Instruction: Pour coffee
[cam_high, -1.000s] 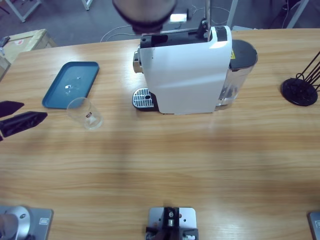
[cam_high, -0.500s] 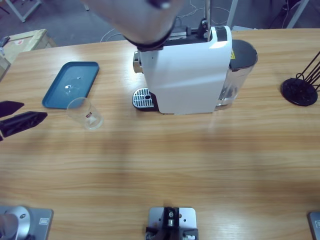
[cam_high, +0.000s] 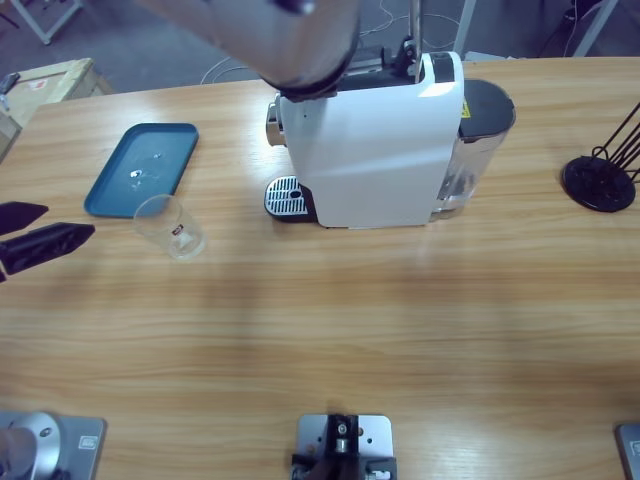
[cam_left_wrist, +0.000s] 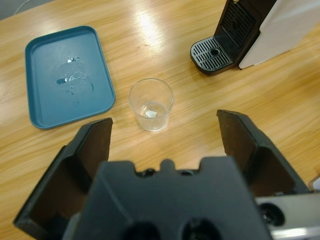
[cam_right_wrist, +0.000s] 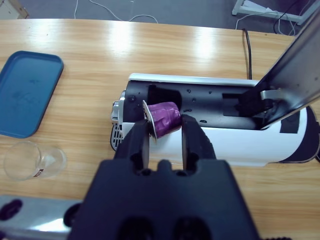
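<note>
In the right wrist view my right gripper (cam_right_wrist: 165, 125) is shut on a purple capsule (cam_right_wrist: 166, 116), just above the open top slot of the white coffee machine (cam_right_wrist: 225, 145), whose lever (cam_right_wrist: 295, 55) stands raised. My left gripper (cam_left_wrist: 165, 125) is open, low over the table, a short way from a small clear glass cup (cam_left_wrist: 151, 104) that stands upright ahead of it. In the high view the left gripper (cam_high: 68, 222) sits at the left edge, the cup (cam_high: 170, 225) to its right, apart from the machine's drip tray (cam_high: 288, 196). Coffee is out of view.
A blue tray (cam_high: 140, 168) with a few droplets lies behind the cup. The machine (cam_high: 370, 150) has a water tank (cam_high: 475, 150) on its right side. A black wire stand (cam_high: 600, 180) is at the far right. A silver arm segment (cam_high: 270, 35) looms over the machine's top.
The silver arm segment at the top of the high view has swung in and rightward over the machine. The left gripper and the cup have not moved.
</note>
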